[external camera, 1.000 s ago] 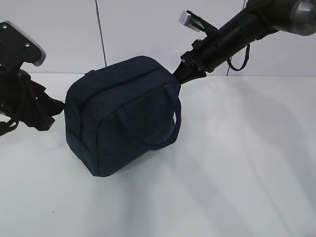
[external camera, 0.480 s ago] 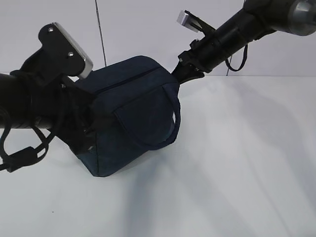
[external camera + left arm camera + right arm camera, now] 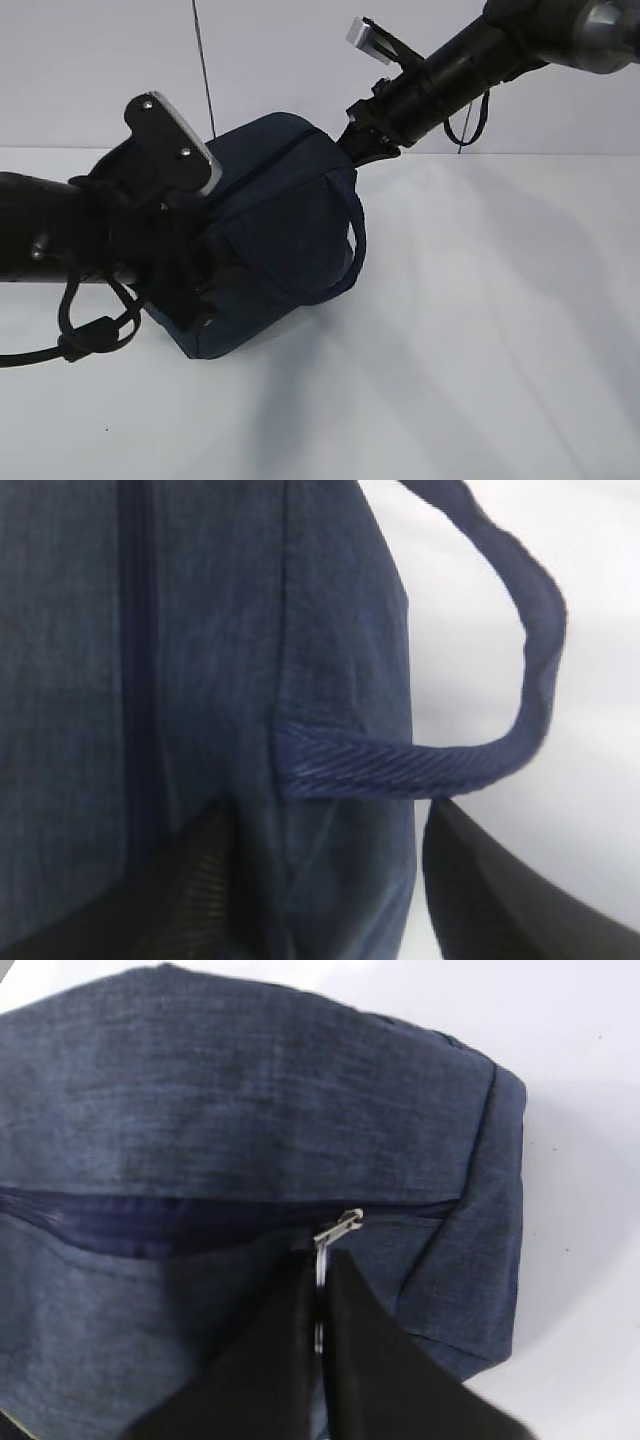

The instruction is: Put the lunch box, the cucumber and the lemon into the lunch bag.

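Note:
The navy lunch bag [image 3: 285, 215] stands tilted on the white table, its front handle [image 3: 355, 250] hanging loose. My right gripper [image 3: 358, 150] is at the bag's upper right end. There it is shut on the metal zipper ring [image 3: 320, 1265], just below the slider [image 3: 340, 1227]. My left gripper [image 3: 200, 290] is at the bag's lower left end. It stands open with a corner of the lunch bag [image 3: 330, 860] between its fingers [image 3: 490, 890], and a thin gap shows beside the right one. The handle [image 3: 520, 630] loops past on the right. Lunch box, cucumber and lemon are out of view.
The white table [image 3: 480, 330] stretches in front and to the right of the bag. A white wall with a thin dark cable [image 3: 203, 70] stands behind. My left arm [image 3: 50, 240] covers the table's left side.
My left arm has swung in from the far left and brought its open gripper around the bag's left end. The right gripper has drifted slightly left, still holding the ring.

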Available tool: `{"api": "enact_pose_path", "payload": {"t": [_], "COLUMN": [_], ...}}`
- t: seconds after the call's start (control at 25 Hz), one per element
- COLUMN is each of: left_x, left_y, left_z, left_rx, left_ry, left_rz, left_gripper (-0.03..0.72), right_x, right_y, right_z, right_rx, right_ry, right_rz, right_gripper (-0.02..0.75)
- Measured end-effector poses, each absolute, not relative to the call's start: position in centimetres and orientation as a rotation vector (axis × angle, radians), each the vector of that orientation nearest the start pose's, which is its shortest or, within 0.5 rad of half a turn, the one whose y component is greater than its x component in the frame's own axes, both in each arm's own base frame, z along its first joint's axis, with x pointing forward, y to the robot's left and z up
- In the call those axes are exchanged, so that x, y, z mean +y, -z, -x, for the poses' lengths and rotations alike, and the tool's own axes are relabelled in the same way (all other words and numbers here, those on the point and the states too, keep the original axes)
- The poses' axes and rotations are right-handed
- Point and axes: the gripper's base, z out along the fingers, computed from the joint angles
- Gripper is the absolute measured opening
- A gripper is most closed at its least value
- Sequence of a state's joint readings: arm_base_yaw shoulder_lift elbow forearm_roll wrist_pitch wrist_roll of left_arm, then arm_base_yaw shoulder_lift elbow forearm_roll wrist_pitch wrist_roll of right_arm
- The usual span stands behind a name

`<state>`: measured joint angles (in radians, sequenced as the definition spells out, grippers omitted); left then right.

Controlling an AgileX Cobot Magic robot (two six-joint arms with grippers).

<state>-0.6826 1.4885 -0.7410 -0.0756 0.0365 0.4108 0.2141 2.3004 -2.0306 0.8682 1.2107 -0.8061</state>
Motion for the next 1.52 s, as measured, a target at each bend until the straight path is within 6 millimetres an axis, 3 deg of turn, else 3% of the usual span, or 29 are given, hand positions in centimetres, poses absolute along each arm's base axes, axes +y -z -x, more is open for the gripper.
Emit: {"api": "enact_pose_path", "payload": {"t": [0.2,0.28,0.48,0.56,0.84,1.52], "left_x": [-18.9,-18.9,-18.5,-17.8,-14.5,-11.3], "left_y": [-20.8,-20.8,-21.5,-21.8,-22.0,-22.2], "left_z": [-23.3,-23.3,-23.3,-23.6,-25.4,-27.1], "left_rx": [1.977,1.970,1.944,1.959,2.035,2.026], "left_ry": [0.176,0.171,0.153,0.137,0.067,-0.054], "left_rz": [-1.125,-1.132,-1.138,-1.117,-0.995,-0.955], "left_gripper": [0.385,0.327,0.083,0.036,0.015,0.014], "right_x": [16.9,16.8,16.7,16.7,16.7,16.5], "right_y": [-22.4,-22.3,-22.0,-21.9,-22.0,-22.9], "right_z": [-46.4,-46.4,-46.3,-46.3,-46.2,-45.9], "right_rx": [2.365,2.370,2.399,2.406,2.411,2.401], "right_ry": [-1.022,-1.010,-0.952,-0.934,-0.910,-0.885], "right_rz": [0.962,0.969,1.004,1.016,1.034,1.051], "right_gripper": [0.020,0.020,0.020,0.020,0.020,0.020]}}
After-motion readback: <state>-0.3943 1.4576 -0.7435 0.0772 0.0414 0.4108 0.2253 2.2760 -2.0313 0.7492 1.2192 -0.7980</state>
